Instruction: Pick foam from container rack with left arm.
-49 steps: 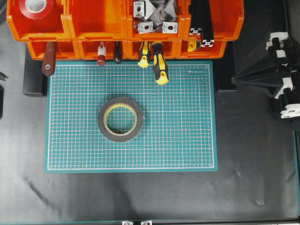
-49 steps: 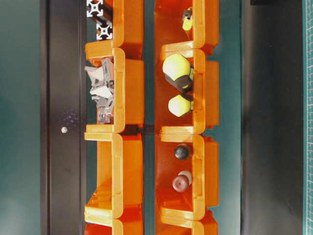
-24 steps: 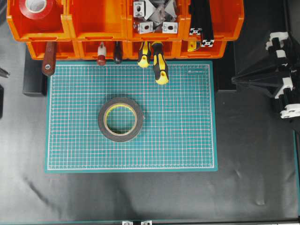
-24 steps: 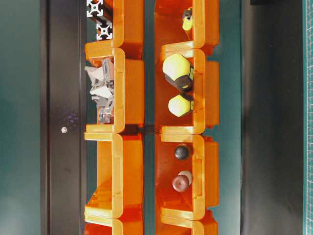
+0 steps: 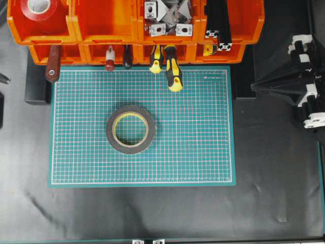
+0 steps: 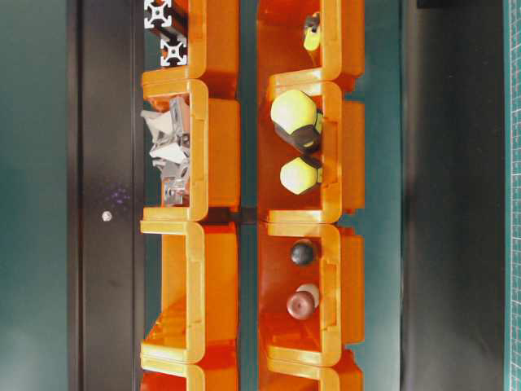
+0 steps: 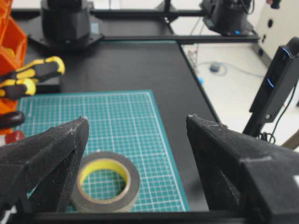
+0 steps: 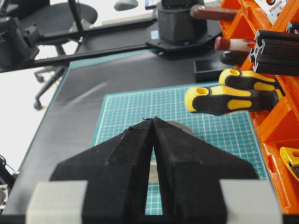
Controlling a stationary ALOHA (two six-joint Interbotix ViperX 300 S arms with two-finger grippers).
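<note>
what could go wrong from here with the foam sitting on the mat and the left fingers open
1. The foam lies flat on the cutting mat, so fingers closing from above may slide off its low, rounded outer band.
2. In the left wrist view, the left gripper is open with the roll nearer one finger; an off-centre close could push it away.
3. The yellow-handled screwdrivers overhang the mat from the container rack; a careless sweep of the arm might snag them.
</note>
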